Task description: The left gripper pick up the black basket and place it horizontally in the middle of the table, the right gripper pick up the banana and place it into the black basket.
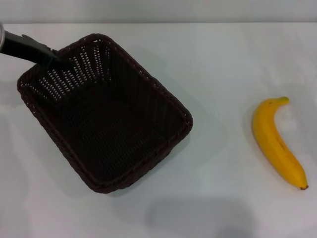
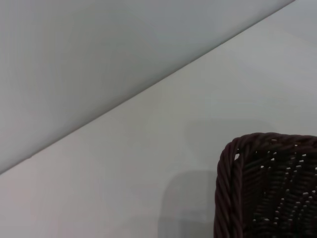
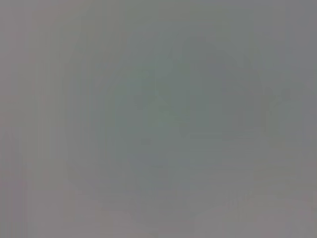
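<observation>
The black basket [image 1: 106, 119] lies at an angle on the white table [image 1: 218, 64], left of the middle, with its opening up and nothing in it. My left gripper [image 1: 53, 56] comes in from the far left, and its black tip rests at the basket's far-left rim. A corner of the braided rim also shows in the left wrist view [image 2: 233, 173]. The banana [image 1: 275, 141] lies on the table to the right, apart from the basket, stem away from me and dark tip toward me. My right gripper is out of view, and the right wrist view shows only plain grey.
The table's far edge [image 1: 158, 22] meets a pale wall. A soft shadow [image 1: 198, 215] lies on the table near the front, between the basket and the banana.
</observation>
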Motion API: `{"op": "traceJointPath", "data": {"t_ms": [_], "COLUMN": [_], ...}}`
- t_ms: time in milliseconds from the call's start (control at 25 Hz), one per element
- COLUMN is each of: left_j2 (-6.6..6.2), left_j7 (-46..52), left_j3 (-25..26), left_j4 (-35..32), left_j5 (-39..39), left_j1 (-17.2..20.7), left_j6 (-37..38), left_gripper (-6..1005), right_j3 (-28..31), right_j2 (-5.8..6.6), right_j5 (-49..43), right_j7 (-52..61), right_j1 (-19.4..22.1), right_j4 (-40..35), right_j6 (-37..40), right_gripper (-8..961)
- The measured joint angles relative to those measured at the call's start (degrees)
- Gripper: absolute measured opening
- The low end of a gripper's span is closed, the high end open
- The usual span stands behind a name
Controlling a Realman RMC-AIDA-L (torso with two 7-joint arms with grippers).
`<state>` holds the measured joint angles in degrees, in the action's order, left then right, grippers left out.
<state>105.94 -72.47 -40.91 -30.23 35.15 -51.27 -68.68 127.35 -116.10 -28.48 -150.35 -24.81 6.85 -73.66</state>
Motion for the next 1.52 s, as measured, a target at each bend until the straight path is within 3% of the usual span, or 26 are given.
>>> {"op": "traceJointPath", "data": {"t_ms": [360,560,680,1080,1520], "left_j2": [0.26,0.39,0.15,-2.59,-3.86], "left_j7": [-0.24,-0.26,-0.28,-0.88,3.30], "left_j3": [0.18,0.16,0.12,0.12,0.22], "left_j4": [-0.01,0.00,-0.24,-1.13,-4.47], "left_j5": [0.24,1.00,3.06,11.46,22.92], "left_j1": [0.80,1.23,1.90,4.20,9.73], "left_j6": [-0.38,-0.41,-0.79,-9.25,-11.04], "left_gripper": [325,240,234,213,182], "right_j3": [0.00,0.00,0.00,0.00,0.13], "right_j2": [0.00,0.00,0.00,0.02,0.14], "right_j5": [0.11,0.07,0.05,0.14,0.19], "right_j7": [-0.01,-0.01,-0.02,-0.04,-0.04], "right_j1": [0.10,0.12,0.15,0.31,0.29], "right_j4": [0.04,0.06,0.08,0.05,0.14], "right_j6": [-0.15,-0.17,-0.18,-0.18,-0.17], "right_gripper": [857,857,857,858,858]}}
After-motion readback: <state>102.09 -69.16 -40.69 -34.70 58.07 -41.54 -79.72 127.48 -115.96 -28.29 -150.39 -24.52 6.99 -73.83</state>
